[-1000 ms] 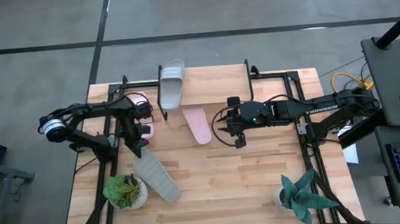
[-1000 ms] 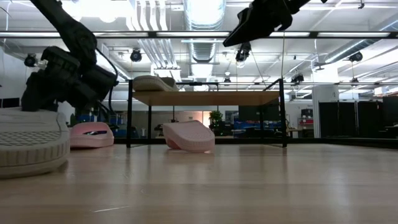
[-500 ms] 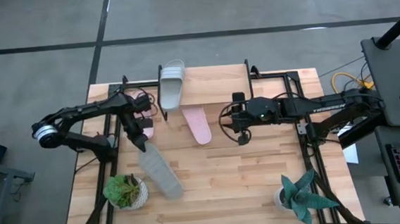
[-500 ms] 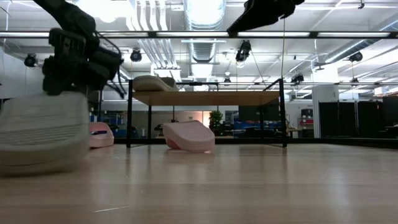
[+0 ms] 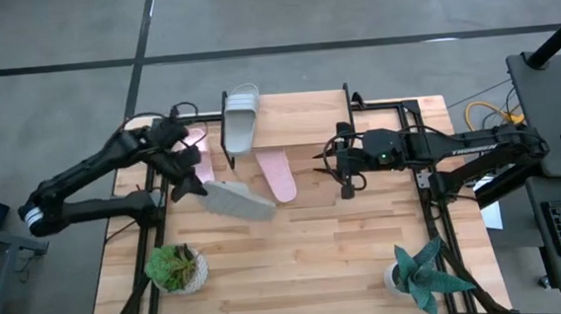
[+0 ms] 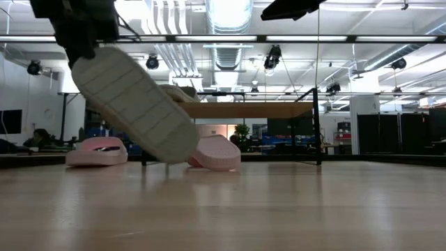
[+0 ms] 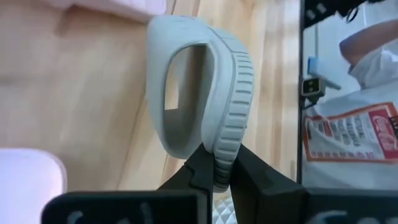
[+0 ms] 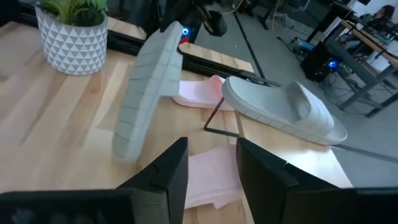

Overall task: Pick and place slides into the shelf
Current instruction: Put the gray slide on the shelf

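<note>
1. High view: Left pincer [image 5: 186, 186] holds one light grey slide [image 5: 236, 199] by its end, lifted off the table [image 5: 366, 250]. The slide stretches away from that pincer toward the table's middle, ending just beside a pink slide [image 5: 279, 174] that lies partly under the shelf [image 5: 303, 118]. A second grey slide [image 5: 240, 119] already rests on the shelf's plank top, beyond the left pincer. Another pink slide [image 5: 198, 151] lies close behind the left pincer. The right pincer [image 5: 346, 177] hovers on the far side of the middle pink slide, carrying nothing; I cannot tell here how wide it stands.

2. Low view: The held grey slide [image 6: 132, 104] hangs tilted in the air, ribbed sole facing the camera, clear of the table. Behind it both pink slides, one [image 6: 97, 151] nearer the left pincer's side and one [image 6: 214, 153] at the shelf's foot, sit on the table. The shelf [image 6: 237, 110] stands behind with the stored grey slide [image 6: 173, 93] on top.

3. Left wrist view: The left pincer's fingers [image 7: 202, 174] are pinched narrow on the rim of the grey slide [image 7: 202, 93], whose strap arches away from them.

4. Right wrist view: The right pincer [image 8: 208, 165] stands open and empty. Ahead of it are the lifted grey slide [image 8: 146, 87], the stored grey slide [image 8: 286, 109], and pink slides below.

5. Progress, as I judge it: one slide is placed, one is in transit, and both pink ones are left to pick.
</note>
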### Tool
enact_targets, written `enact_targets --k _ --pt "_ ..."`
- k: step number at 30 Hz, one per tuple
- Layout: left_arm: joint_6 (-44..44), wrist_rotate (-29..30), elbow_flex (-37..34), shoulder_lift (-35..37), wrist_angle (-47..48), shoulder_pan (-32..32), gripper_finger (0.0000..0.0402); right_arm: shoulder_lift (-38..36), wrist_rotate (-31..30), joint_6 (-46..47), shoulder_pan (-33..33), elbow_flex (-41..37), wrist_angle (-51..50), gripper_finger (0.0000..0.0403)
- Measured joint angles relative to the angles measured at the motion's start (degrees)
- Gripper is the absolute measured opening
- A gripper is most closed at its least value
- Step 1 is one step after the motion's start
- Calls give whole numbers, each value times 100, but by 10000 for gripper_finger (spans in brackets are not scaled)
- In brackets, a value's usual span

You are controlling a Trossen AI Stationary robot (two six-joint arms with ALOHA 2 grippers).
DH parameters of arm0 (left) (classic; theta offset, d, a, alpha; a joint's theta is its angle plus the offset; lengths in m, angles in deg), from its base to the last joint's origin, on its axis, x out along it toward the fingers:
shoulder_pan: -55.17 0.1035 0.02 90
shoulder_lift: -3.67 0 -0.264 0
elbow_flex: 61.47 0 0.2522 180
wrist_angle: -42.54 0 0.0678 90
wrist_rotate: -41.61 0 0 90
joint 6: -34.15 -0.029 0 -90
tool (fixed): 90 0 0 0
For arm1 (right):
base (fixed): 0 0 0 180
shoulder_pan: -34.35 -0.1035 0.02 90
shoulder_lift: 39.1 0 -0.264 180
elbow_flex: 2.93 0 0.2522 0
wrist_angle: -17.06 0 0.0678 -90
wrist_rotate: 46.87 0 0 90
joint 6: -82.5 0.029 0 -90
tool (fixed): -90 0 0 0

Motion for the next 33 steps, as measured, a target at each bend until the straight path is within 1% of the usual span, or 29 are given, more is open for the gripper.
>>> enact_targets --k 4,8,14,19,27,33 --pt "167 -16 0 437 -186 -89 8 -4 2 22 0 0 2 125" --pt "175 -22 -6 725 -461 -178 8 -2 7 21 0 0 4 125" --pt "112 -8 -9 943 -1693 -321 8 -12 15 30 -2 0 187 125" --pt "-497 117 -11 979 -2518 -574 7 -147 13 -48 -168 0 436 125" --pt "-1860 676 -28 956 -3296 -973 7 -655 -4 -637 -819 0 644 125" --pt "-2663 674 -54 897 -3954 -1300 7 -950 -48 -1184 -1234 0 644 125"
